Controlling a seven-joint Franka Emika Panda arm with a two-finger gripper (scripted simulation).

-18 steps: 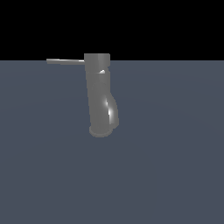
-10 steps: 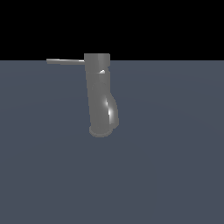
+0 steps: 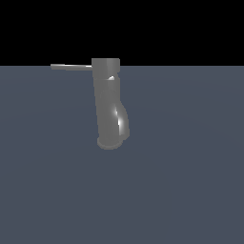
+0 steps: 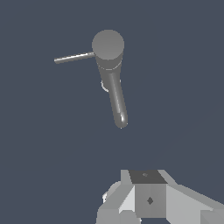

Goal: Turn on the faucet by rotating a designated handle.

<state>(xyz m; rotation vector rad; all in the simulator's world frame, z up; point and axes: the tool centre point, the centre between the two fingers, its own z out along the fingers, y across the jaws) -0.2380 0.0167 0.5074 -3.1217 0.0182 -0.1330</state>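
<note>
The faucet (image 3: pixel 108 102) is a tall grey cylinder with a flat top, and a shiny spout bulges out near its rounded base. In the wrist view I look down on the faucet (image 4: pixel 109 61) from above. Its handle (image 3: pixel 71 66), a thin straight rod, sticks out level from the faucet's top toward the exterior view's left. The wrist view also shows the handle (image 4: pixel 74 57). My gripper (image 4: pixel 146 175) appears only at the edge of the wrist view, well apart from the faucet. Its fingers read as one joined block with nothing held. The exterior view does not show the gripper.
A flat dark blue-grey floor (image 3: pixel 190 181) spreads all around the faucet. Above its far edge the background is black.
</note>
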